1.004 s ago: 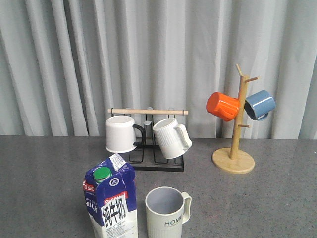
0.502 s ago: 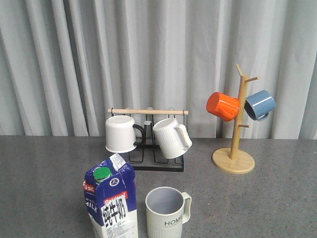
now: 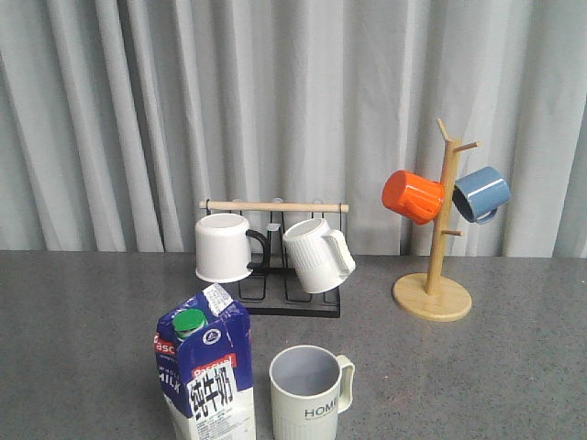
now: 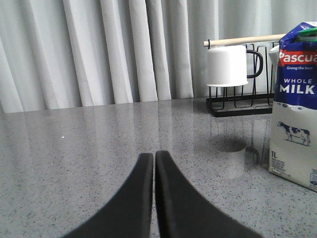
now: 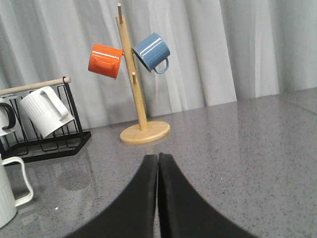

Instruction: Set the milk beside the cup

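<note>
The milk carton (image 3: 205,376), blue and white with a green cap, stands upright at the near edge of the front view, close to the left of the pale ribbed "HOME" cup (image 3: 307,394). The carton also shows in the left wrist view (image 4: 295,104), off to one side of my left gripper (image 4: 153,154), which is shut and empty well above the table. My right gripper (image 5: 158,156) is shut and empty; the cup's handle and side (image 5: 11,188) show at the edge of its view. Neither gripper appears in the front view.
A black wire rack (image 3: 292,298) with a wooden bar holds a white mug with a black handle (image 3: 225,247) and a white ribbed jug-shaped mug (image 3: 316,255). A wooden mug tree (image 3: 433,295) at the back right carries an orange mug (image 3: 412,196) and a blue mug (image 3: 481,193). A grey curtain hangs behind.
</note>
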Controlling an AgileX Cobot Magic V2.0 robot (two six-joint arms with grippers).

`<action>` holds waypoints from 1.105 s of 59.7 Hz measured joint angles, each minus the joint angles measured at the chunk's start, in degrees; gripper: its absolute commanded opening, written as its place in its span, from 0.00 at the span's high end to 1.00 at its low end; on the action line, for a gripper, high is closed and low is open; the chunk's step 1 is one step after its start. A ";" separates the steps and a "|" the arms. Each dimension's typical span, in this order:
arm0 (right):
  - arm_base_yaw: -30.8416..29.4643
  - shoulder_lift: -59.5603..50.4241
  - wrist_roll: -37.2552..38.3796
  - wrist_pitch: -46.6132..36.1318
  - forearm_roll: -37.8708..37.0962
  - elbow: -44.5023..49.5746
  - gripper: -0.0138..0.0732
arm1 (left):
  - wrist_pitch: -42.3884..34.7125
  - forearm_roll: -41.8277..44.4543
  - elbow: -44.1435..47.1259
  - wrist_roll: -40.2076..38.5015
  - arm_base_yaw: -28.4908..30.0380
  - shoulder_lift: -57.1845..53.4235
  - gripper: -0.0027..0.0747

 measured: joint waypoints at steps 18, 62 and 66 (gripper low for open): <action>0.00 0.00 -0.17 -2.22 -4.79 0.00 0.84 | 0.00 0.00 0.00 0.00 0.00 0.00 0.98; 0.00 0.00 -0.17 -2.27 -5.05 0.00 0.84 | 0.00 0.00 0.00 0.00 0.00 0.00 0.98; 0.00 0.00 -0.17 -2.33 -5.05 0.00 0.84 | 0.00 0.00 0.00 0.00 0.00 0.00 0.98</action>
